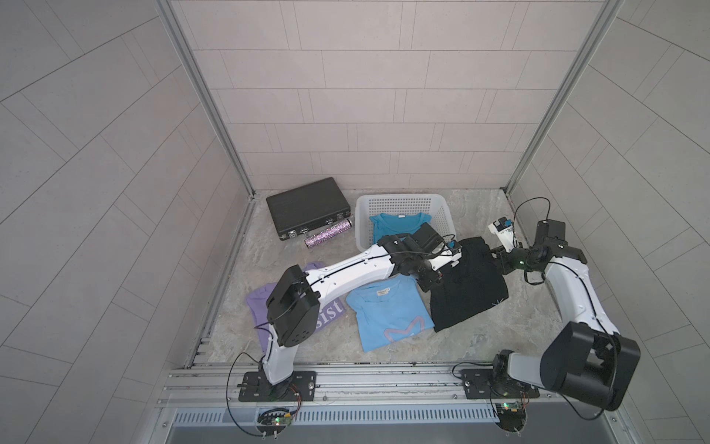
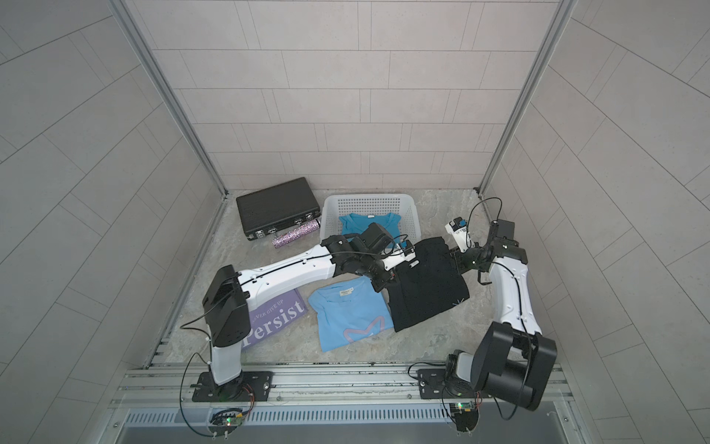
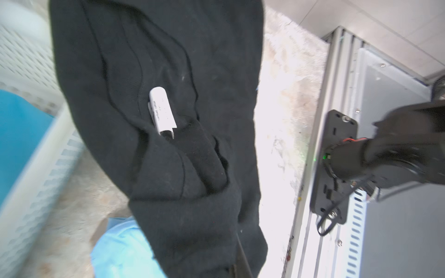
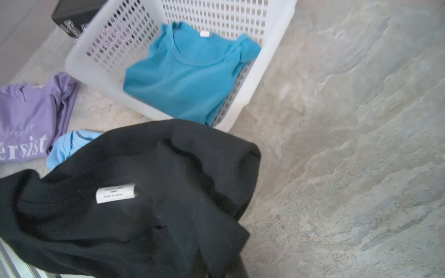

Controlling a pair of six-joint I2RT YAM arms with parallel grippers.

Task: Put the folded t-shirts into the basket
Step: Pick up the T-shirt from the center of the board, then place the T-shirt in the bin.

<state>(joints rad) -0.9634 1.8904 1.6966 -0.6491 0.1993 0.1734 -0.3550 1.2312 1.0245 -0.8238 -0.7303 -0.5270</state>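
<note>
Both top views show four folded shirts. One plain teal tee (image 1: 395,225) lies inside the single white perforated plastic basket (image 1: 399,198). One light blue printed tee (image 1: 388,315) and one lilac "Persist" tee (image 2: 276,319) lie on the grey stone-look table (image 1: 538,307). One plain black tee (image 1: 468,284) is pinched at opposite edges by the left gripper (image 1: 431,283) and right gripper (image 1: 493,252).

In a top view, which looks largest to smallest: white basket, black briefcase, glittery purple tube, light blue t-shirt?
1. White perforated plastic basket and light blue folded t-shirt: alike, not ranked; the left arm hides part of the basket.
2. Black ribbed briefcase.
3. Glittery purple tube.
</note>
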